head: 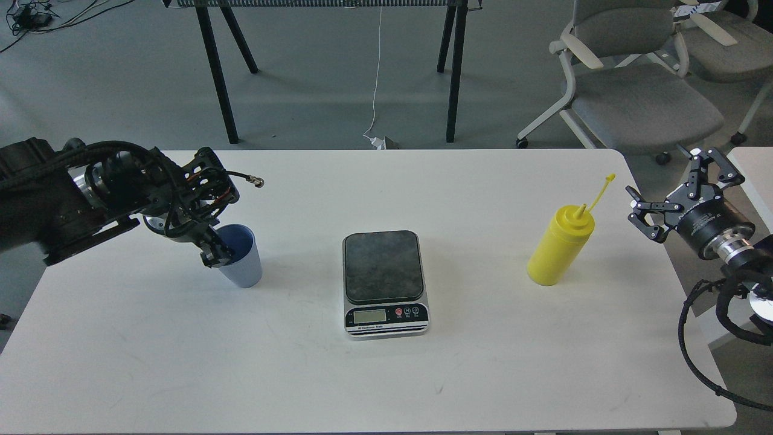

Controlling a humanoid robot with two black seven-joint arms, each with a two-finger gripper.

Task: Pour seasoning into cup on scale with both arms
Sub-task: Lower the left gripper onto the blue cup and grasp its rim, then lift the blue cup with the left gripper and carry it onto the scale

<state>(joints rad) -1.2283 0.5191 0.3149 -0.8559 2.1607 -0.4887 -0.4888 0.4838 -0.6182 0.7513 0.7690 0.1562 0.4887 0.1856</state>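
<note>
The pale blue cup [243, 263] stands on the white table [386, 374], left of the scale [384, 281]. My left gripper [214, 254] sits at the cup's left rim, with a dark fingertip reaching over the rim into the cup. Its fingers cannot be told apart. The scale's dark plate is bare. The yellow seasoning bottle [558, 248] stands upright right of the scale, its cap strap sticking up. My right gripper [677, 188] is open and empty, apart from the bottle on its left, past the table's right edge.
Black table legs [218, 72] and a hanging white cable [377, 66] stand behind the table. Grey office chairs [634, 90] are at the back right. A second white surface [755, 175] lies beyond my right gripper.
</note>
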